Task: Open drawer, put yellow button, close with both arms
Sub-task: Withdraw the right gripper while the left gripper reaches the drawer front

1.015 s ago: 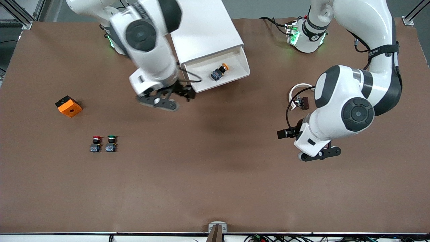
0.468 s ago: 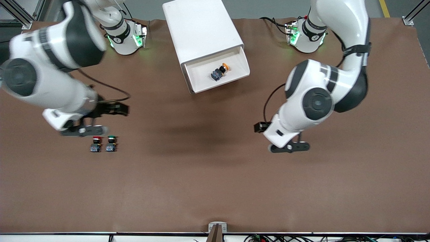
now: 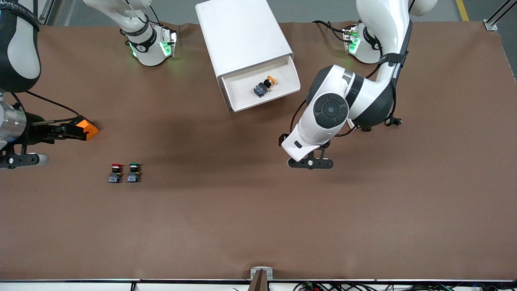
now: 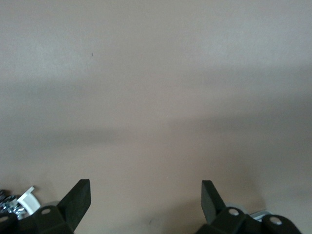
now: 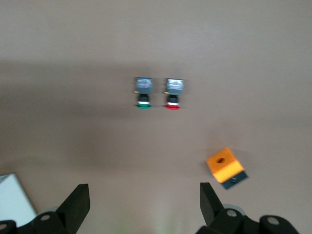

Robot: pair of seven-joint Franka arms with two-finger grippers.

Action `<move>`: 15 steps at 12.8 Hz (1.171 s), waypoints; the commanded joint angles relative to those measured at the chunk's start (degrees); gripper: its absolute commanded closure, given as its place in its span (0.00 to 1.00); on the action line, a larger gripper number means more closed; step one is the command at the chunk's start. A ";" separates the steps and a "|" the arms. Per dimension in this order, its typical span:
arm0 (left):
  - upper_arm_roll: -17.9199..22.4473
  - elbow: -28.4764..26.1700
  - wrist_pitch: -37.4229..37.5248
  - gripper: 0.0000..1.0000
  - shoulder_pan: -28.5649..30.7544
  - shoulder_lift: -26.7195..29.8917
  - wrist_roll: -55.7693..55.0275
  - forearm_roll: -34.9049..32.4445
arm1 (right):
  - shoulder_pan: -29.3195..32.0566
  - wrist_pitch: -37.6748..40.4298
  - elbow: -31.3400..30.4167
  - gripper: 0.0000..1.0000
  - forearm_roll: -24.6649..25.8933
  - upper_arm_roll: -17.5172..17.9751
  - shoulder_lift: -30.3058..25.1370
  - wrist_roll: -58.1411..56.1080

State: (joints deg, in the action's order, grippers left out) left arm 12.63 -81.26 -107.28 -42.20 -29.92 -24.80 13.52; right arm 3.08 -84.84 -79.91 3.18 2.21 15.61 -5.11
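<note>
the left end effector [image 3: 310, 163] hangs over bare brown surface [image 3: 258, 226], with its fingers [image 4: 78, 200] spread wide and nothing between them. the right end effector [image 3: 18, 160] is over the surface, inside its left edge, close to an orange block [image 3: 87, 128]; its wrist view also shows wide-set fingers [image 5: 78, 202] holding nothing.

the yellow button [image 3: 264, 86] lies on its side inside the drawer [image 3: 262, 87], the top one of the white cabinet [image 3: 242, 34], which stands pulled out. what remains, in my judgement, is the closing push with both arms.

risks from here: the cabinet sits skewed on the surface, so an uneven push from the two arms could slide or turn it rather than seat the drawer. a fast shove could send the loose button rolling. the right arm is well apart from the cabinet, and its way there passes near the block, the red button [image 3: 116, 173] and the green button [image 3: 133, 173].

hard to make out: the drawer's front face and the lower drawers are hidden from above. the right end effector is cut off at the front view's edge, so my point on it is probably approximate.
</note>
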 commanded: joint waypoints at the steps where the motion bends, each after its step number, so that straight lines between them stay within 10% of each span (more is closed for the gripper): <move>1: -1.28 -12.84 -6.34 0.00 -0.51 8.11 -0.07 -0.60 | 0.70 1.25 2.11 0.00 3.50 1.13 -0.67 4.99; 15: -11.21 -16.65 -3.72 0.00 -1.13 7.95 -11.67 0.98 | 3.52 13.74 3.71 0.00 1.13 1.83 -7.52 5.02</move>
State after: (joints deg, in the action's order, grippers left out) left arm 2.41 -97.71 -111.71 -43.06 -22.01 -35.17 13.66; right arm 4.93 -71.57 -75.78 5.40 2.56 9.12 -0.40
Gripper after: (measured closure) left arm 0.000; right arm 0.000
